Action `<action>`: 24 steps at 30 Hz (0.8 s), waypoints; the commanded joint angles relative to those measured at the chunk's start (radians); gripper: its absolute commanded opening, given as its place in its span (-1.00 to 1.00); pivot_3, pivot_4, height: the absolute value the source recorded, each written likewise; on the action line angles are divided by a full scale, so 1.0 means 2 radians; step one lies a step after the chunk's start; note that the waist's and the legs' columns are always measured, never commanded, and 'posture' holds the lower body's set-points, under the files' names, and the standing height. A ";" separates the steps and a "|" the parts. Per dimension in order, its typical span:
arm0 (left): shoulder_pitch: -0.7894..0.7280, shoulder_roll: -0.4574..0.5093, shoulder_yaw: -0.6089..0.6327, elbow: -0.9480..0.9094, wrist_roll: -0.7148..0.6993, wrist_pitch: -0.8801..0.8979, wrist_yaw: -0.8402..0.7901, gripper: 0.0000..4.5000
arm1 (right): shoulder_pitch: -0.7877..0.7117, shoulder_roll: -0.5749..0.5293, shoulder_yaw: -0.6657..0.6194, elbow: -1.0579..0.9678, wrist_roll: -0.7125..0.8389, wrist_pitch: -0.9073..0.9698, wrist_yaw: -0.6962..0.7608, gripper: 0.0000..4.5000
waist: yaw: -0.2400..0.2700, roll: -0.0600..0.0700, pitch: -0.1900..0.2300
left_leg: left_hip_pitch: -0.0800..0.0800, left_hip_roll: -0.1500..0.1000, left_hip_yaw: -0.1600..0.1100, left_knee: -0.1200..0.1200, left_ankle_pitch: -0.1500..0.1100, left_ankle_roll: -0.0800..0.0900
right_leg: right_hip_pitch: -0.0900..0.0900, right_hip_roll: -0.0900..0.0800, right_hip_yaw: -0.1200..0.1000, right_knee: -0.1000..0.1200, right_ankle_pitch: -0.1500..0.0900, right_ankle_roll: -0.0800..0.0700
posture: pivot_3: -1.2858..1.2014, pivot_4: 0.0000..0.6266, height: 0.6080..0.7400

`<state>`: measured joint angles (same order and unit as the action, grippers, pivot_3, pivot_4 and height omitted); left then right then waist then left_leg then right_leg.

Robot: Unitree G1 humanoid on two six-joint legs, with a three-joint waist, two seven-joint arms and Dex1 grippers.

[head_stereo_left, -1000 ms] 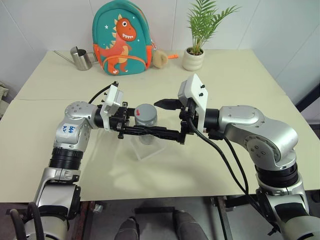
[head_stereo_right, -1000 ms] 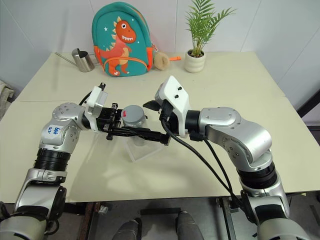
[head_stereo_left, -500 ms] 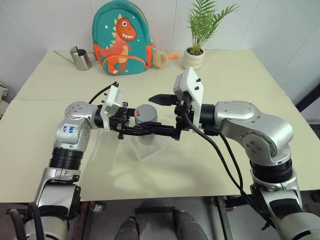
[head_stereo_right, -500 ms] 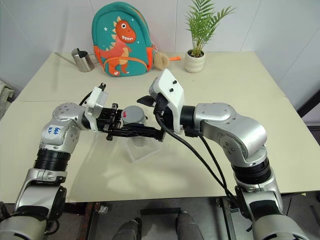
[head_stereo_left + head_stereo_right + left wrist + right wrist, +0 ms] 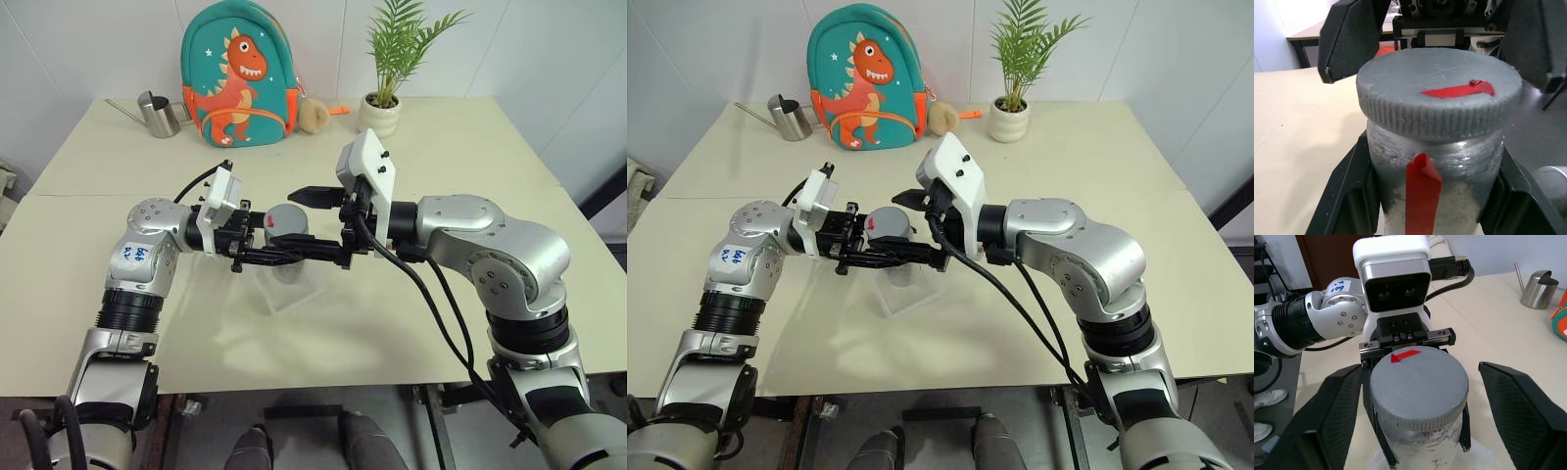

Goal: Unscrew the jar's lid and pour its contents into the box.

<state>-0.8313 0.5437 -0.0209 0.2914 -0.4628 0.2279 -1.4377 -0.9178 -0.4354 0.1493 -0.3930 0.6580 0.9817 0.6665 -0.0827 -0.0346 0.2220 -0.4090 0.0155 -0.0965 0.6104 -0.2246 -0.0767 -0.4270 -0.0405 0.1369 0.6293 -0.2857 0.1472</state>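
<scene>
My left gripper (image 5: 278, 251) is shut on the jar (image 5: 286, 237), holding it upright above the box (image 5: 284, 304). The jar is small and cloudy-walled, with a red strip down its side (image 5: 1422, 196). Its grey ribbed lid (image 5: 1439, 95) sits on top and carries a red mark. My right gripper (image 5: 1420, 382) is open. Its two black fingers (image 5: 1337, 416) flank the lid, with a narrow gap on each side. The box is a shallow clear container lying on the table right under the jar. I cannot make out the contents through the jar's wall.
At the back of the cream table (image 5: 470, 147) stand a teal dinosaur backpack (image 5: 240, 73), a steel watering can (image 5: 157, 115), a beige plush (image 5: 313, 116) and a potted plant (image 5: 380, 108). The table's front edge runs close below the arms.
My right gripper has edged left so its fingers now flank the lid, and they stand a little closer together. The left gripper and the jar have not moved.
</scene>
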 commanded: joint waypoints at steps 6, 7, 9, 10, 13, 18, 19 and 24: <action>-0.007 -0.002 0.002 -0.005 0.000 -0.008 0.000 -0.10 | -0.011 0.000 0.005 -0.011 -0.003 -0.012 0.011 0.74 | 0.000 0.000 0.000 | 0.000 0.000 0.000 0.000 0.000 0.000 | 0.000 0.000 0.000 0.000 0.000 0.000 | 0.03 -0.52 1.00; -0.008 -0.002 0.002 -0.003 0.001 -0.008 -0.001 -0.10 | -0.011 0.001 0.006 -0.009 -0.004 -0.013 0.012 0.74 | 0.000 0.000 0.000 | 0.000 0.000 0.000 0.000 0.000 0.000 | 0.000 0.000 0.000 0.000 0.000 0.000 | 0.03 -0.52 1.00; -0.009 -0.003 0.002 -0.002 0.001 -0.009 -0.001 -0.10 | -0.013 0.003 0.006 -0.006 -0.005 -0.014 0.013 0.74 | 0.000 0.000 0.000 | 0.000 0.000 0.000 0.000 0.000 0.000 | 0.000 0.000 0.000 0.000 0.000 0.000 | 0.03 -0.52 1.00; -0.009 -0.003 0.002 -0.001 0.001 -0.009 -0.001 -0.10 | -0.014 0.004 0.005 -0.006 -0.005 -0.014 0.013 0.74 | 0.000 0.000 0.000 | 0.000 0.000 0.000 0.000 0.000 0.000 | 0.000 0.000 0.000 0.000 0.000 0.000 | 0.03 -0.52 1.00; -0.009 -0.003 0.002 -0.001 0.001 -0.009 -0.001 -0.10 | -0.016 0.006 0.003 -0.005 -0.004 -0.013 0.012 0.74 | 0.000 0.000 0.000 | 0.000 0.000 0.000 0.000 0.000 0.000 | 0.000 0.000 0.000 0.000 0.000 0.000 | 0.03 -0.52 1.00; -0.009 -0.003 0.003 -0.001 0.002 -0.008 0.000 -0.10 | -0.017 0.006 0.001 -0.004 -0.004 -0.014 0.014 0.74 | 0.000 0.000 0.000 | 0.000 0.000 0.000 0.000 0.000 0.000 | 0.000 0.000 0.000 0.000 0.000 0.000 | 0.03 -0.52 1.00; -0.009 -0.003 0.003 -0.002 0.002 -0.008 0.000 -0.10 | -0.018 0.006 0.001 -0.004 -0.004 -0.014 0.014 0.74 | 0.000 0.000 0.000 | 0.000 0.000 0.000 0.000 0.000 0.000 | 0.000 0.000 0.000 0.000 0.000 0.000 | 0.03 -0.52 1.00; -0.008 -0.004 0.003 -0.003 0.001 -0.007 0.001 -0.10 | -0.019 0.006 0.000 -0.003 -0.005 -0.015 0.014 0.74 | 0.000 0.000 0.000 | 0.000 0.000 0.000 0.000 0.000 0.000 | 0.000 0.000 0.000 0.000 0.000 0.000 | 0.03 -0.52 1.00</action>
<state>-0.8314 0.5323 -0.0209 0.2929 -0.4623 0.2271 -1.4339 -0.9304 -0.4247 0.1717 -0.3854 0.6467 0.9782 0.6852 -0.0828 -0.0346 0.2220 -0.4091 0.0155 -0.0966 0.6104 -0.2246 -0.0767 -0.4270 -0.0405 0.1369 0.6294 -0.2857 0.1472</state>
